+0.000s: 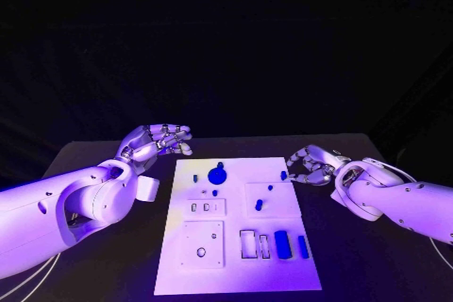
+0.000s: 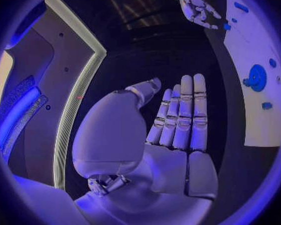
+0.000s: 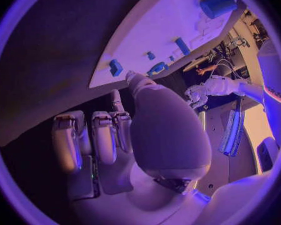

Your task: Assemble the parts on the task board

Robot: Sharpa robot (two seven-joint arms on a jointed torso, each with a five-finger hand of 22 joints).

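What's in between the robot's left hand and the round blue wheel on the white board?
In the head view, only bare black table and plain white task board lie between the left hand and the round blue wheel.

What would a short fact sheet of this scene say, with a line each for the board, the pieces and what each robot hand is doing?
Board: white task board lying flat on the black table, between the two arms
Pieces: small blue parts on the board, among them a round blue disc near the far end and a blue block near the near end
Left robot hand: raised beside the board's far left corner, fingers apart, holding nothing
Right robot hand: at the board's far right edge, fingers curled; no piece visible in it
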